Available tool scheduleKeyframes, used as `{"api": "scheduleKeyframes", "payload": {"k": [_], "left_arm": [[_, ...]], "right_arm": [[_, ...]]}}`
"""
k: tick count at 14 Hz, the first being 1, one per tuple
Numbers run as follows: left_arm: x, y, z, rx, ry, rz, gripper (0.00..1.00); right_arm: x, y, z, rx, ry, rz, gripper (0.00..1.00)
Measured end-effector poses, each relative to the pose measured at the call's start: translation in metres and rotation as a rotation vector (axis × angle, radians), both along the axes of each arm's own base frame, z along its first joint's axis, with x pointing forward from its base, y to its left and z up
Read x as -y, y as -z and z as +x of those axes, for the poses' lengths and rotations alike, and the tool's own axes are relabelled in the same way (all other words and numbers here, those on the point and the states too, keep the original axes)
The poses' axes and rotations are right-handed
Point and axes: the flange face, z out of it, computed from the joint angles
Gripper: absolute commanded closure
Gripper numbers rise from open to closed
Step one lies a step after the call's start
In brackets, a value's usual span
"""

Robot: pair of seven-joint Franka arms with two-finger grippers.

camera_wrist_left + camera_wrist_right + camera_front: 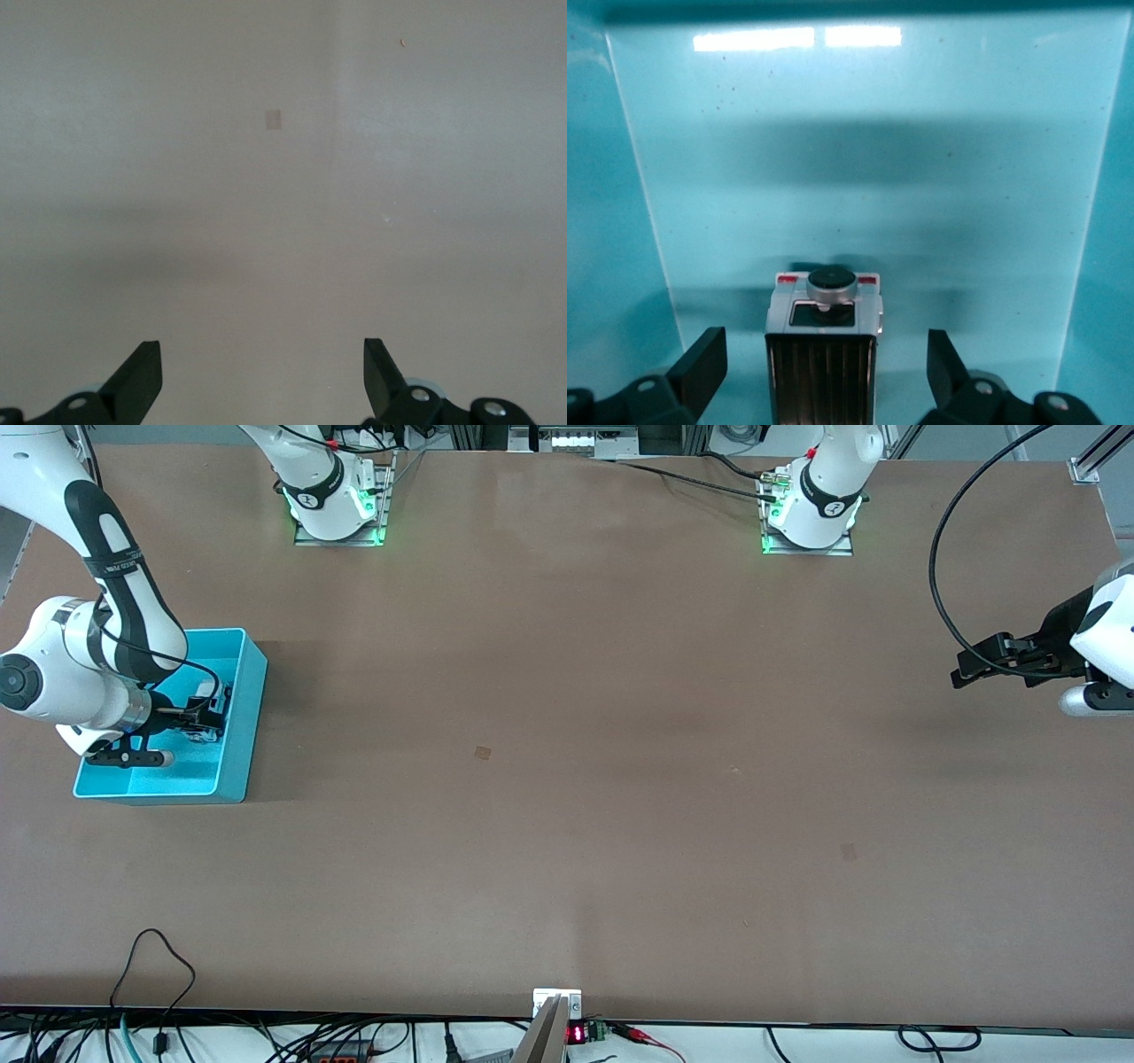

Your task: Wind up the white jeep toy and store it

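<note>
The jeep (823,354) sits on the floor of the bin (252,691), between the right gripper's (824,376) fingers, which stand wide and clear of it on both sides. The risk now is the retreat: a finger rising askew could catch the jeep's roof or the bin's wall and tip or drag the toy. If wound, it may roll into a wall. The left gripper (261,376), also wide, waits over bare table (567,779) at its own end.
</note>
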Motion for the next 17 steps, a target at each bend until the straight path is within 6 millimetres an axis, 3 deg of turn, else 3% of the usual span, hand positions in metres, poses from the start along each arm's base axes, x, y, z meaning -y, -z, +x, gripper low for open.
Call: {"api": "scheduleKeyframes", "payload": {"k": [4, 7, 12, 16, 17], "left_arm": [[0.002, 0.000, 0.000, 0.000, 0.003, 0.000, 0.00], [0.002, 0.000, 0.000, -0.001, 0.004, 0.000, 0.00], [0.003, 0.000, 0.000, -0.001, 0.005, 0.000, 0.00], [0.003, 0.000, 0.000, -0.001, 0.005, 0.000, 0.00], [0.003, 0.000, 0.000, -0.001, 0.005, 0.000, 0.00]], "right_arm": [[0.002, -0.032, 0.006, 0.027, 0.001, -0.017, 0.00], [-0.001, -0.071, 0.010, -0.003, 0.000, -0.026, 0.00], [-0.022, -0.170, 0.035, -0.055, -0.016, -0.031, 0.00], [-0.049, -0.244, 0.036, -0.046, -0.027, -0.020, 0.00], [-0.054, -0.283, 0.033, -0.039, -0.017, -0.004, 0.00]]}}
